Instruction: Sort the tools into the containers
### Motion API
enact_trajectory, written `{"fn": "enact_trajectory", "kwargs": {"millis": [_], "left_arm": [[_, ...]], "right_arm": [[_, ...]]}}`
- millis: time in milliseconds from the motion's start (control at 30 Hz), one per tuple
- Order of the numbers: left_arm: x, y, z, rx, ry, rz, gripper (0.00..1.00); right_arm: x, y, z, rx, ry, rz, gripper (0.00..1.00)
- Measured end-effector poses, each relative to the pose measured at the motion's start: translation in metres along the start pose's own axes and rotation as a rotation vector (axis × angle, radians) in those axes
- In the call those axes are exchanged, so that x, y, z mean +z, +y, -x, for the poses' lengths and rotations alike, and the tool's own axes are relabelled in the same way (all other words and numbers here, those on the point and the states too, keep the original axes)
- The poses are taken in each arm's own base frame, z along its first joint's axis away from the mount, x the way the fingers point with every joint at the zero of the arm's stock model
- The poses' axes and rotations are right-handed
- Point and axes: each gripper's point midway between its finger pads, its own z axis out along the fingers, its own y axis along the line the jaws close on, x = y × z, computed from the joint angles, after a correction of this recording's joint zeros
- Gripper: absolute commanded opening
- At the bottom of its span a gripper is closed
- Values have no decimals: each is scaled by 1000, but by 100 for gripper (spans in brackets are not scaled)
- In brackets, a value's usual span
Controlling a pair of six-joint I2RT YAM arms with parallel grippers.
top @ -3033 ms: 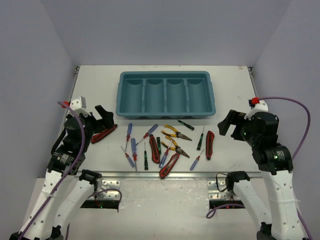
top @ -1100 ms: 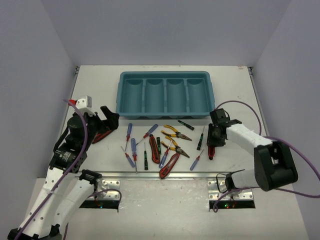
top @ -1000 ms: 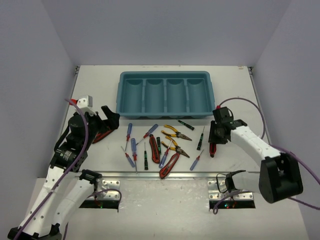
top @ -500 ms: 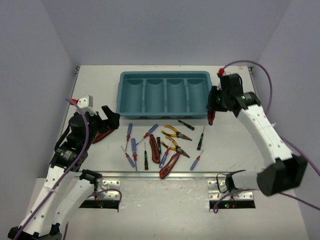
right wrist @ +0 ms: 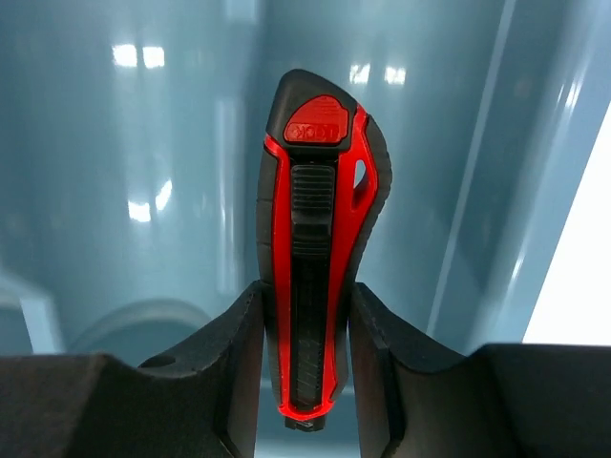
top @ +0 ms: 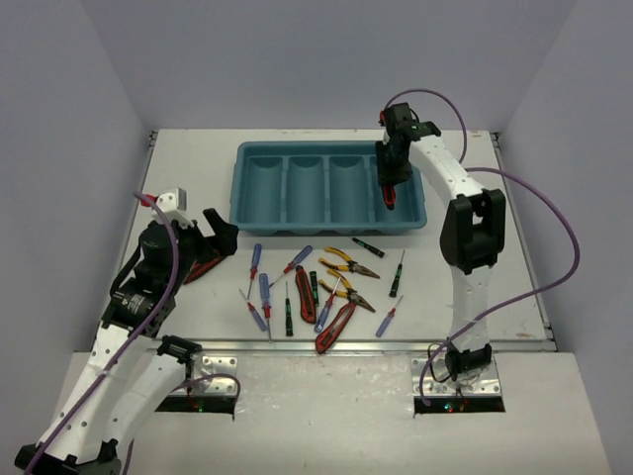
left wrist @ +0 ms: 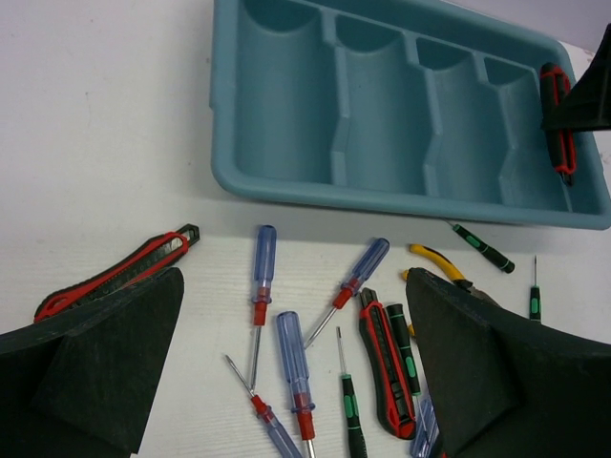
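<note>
Glossy red-and-black utility knife [right wrist: 320, 191], flanks masked, pinched by right gripper [right wrist: 305, 329]; left gripper [left wrist: 294, 305] spread, cropped at lower edge.

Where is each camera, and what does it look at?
Top external: high behind the arms, looking down at the teal tray and tools; both arms show.
Left wrist: on the left arm, low over the tools, facing the tray; the open left gripper frames the bottom.
Right wrist: on the right arm, looking into the tray's rightmost compartment; the right gripper holds a utility knife.
Shared: all three show the tray and that knife.
</note>
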Motion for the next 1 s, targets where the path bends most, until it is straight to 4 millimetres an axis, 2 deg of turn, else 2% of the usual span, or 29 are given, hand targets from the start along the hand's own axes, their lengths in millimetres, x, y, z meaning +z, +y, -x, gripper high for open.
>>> {"fn": "enact_trajectory", "kwargs": {"millis": [67,133,167,367,533,767,833,933,1000], "left_arm": [[3,1,-3,3,16,6,100],[6,2,-6,5,31,16,100],[8,3,-7,6,36,20,100],[19,13,-16,13,77,87,100],[25,35,-26,-15,121,231,100],[22,64,-22,-176,96,490,100],[19,76,-25,-278,69,590,100],[19,93,-35,-407,58,700,100],[23,109,-41,-506,56,776,100]], "right_arm": [[-3,0,8,-9,-11,-2,72],[-10,0,17,-14,-36,1,93],[-15,1,23,-15,-54,2,98],[-52,-1,31,-6,-117,14,99],[-95,-1,31,10,-182,40,99],[-135,-6,-38,63,-200,76,99],[-142,-5,-51,79,-239,108,99],[-154,1,-82,90,-247,174,99],[-160,6,-91,94,-261,214,99]]}}
